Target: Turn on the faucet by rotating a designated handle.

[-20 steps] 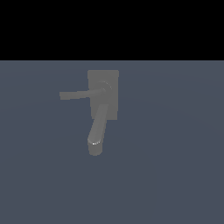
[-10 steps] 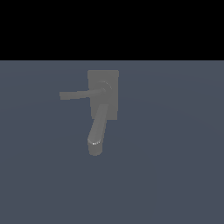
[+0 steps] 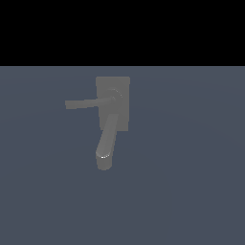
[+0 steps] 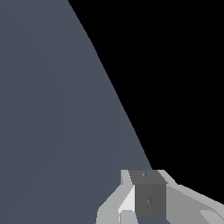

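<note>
the handle [image 3: 86, 103] looks like a rigid thin bar pivoting on its hub; its free end gives most leverage. whether the gripper [image 4: 146, 205] jaws are parted cannot be told.

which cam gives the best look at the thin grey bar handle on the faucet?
Exterior view. The thin straight grey bar handle shows whole there, pointing toward the exterior view's left from its round hub, above the thick spout. The wrist view shows none of it, only blue-grey floor and part of the gripper.
</note>
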### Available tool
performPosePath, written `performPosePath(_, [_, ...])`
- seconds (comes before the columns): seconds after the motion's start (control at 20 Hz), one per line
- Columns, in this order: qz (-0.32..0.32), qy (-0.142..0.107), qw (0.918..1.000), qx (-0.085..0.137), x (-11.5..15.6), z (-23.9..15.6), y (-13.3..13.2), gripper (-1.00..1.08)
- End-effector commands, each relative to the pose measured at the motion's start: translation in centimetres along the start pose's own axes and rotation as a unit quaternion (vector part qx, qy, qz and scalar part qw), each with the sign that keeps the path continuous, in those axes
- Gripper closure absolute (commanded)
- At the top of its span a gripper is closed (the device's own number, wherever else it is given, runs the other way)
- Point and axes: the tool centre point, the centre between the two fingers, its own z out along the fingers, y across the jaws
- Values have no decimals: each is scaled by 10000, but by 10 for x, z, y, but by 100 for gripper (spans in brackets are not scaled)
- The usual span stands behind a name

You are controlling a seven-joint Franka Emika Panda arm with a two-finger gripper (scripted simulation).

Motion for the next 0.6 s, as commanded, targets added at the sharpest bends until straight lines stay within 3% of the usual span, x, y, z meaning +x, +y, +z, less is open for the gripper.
performPosePath(0.0, [-101, 275, 9984, -484, 14, -16, 1, 108])
performPosePath(0.25, [-389, 815, 9863, -1382, 41, -48, -6, 108])
performPosePath(0.55, [-877, 1457, 9571, -2346, 74, -85, -33, 108])
